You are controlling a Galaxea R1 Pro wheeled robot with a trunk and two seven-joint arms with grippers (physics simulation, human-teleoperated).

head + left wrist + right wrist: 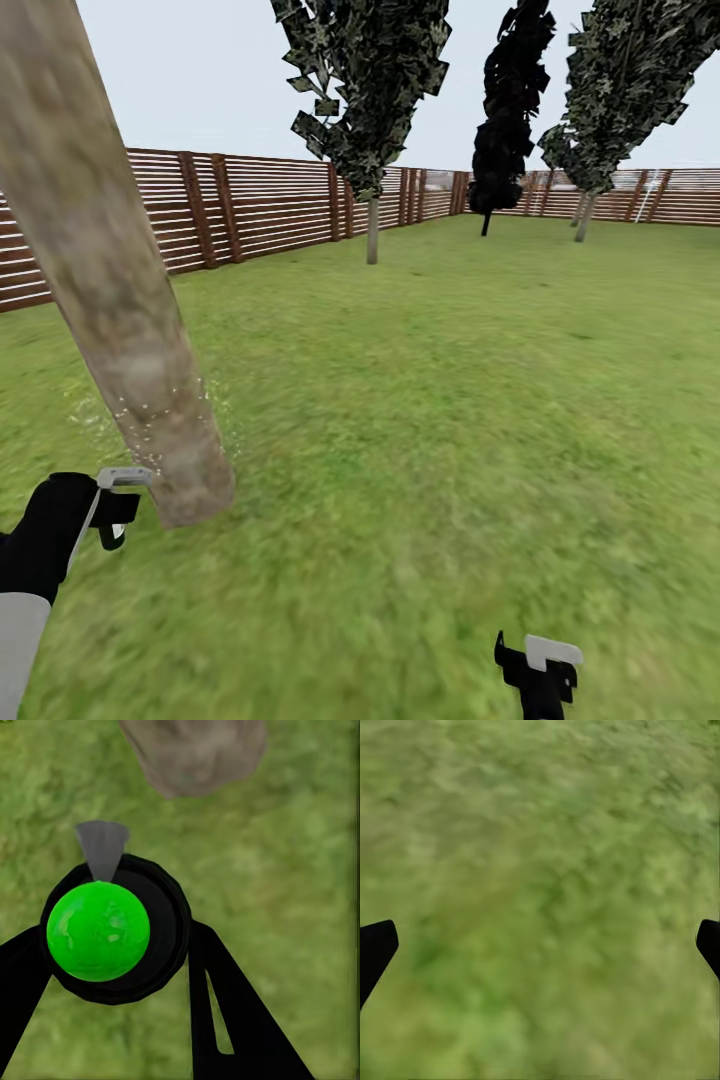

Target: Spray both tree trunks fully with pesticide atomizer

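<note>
A thick mottled grey-brown tree trunk [110,300] leans across the left of the head view, its foot in the grass. Fine white specks [150,412] hang around its lower part. My left gripper [112,510] sits just left of the trunk's foot. In the left wrist view it [116,945] is shut on the pesticide atomizer [97,930], a round black bottle seen end-on with a bright green top. A grey cone [101,847] points from the bottle toward the trunk [195,754]. My right gripper [540,672] hangs open over bare grass [540,870].
Two more mottled trees stand far off, one [372,225] by the brown slat fence [260,200] and one [583,215] at the back right. A narrow black-leaved tree [505,120] rises between them. Lawn [450,400] spreads ahead and to the right.
</note>
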